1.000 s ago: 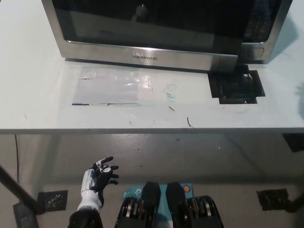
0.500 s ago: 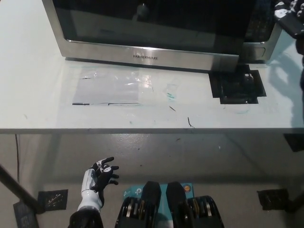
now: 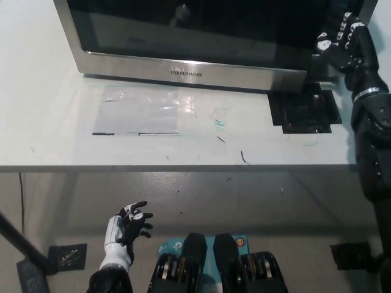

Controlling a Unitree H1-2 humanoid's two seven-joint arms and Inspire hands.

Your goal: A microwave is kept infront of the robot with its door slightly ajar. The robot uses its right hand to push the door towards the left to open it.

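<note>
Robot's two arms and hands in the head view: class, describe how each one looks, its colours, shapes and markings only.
The right hand is black with light patches on its segmented fingers. A pale band rings the wrist, and the forearm below is thick, glossy black casing. The left hand has a white back and wrist, with black fingers carrying small white patches, and joins a dark arm at the bottom edge. No loose cables show.

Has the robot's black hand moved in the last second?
Yes. The black right hand was out of view a second ago; it has come in from the right and now sits at the microwave's right front corner, above the black patch.
</note>
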